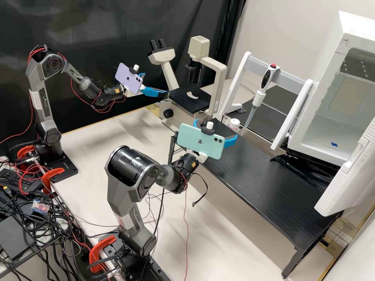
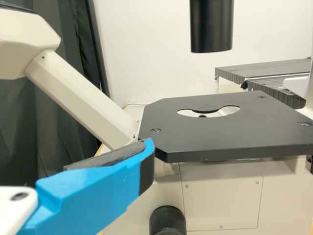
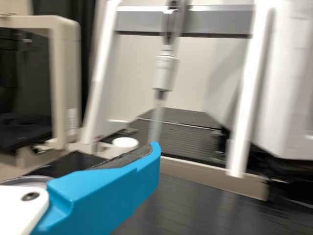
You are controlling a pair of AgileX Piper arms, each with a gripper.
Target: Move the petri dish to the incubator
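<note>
Behind the right gripper [image 1: 216,132] sits a yellow label [image 1: 193,164].

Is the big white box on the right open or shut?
Open. In the high view, the white box has its door swung out, and the inside shows, with a blue mark on its floor.

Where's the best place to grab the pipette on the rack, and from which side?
Probably its thick white lower body, below the rack's grey bar. Come in level from the arms' side and close across it: it hangs nearly upright, and the tip is slimmer.
</note>
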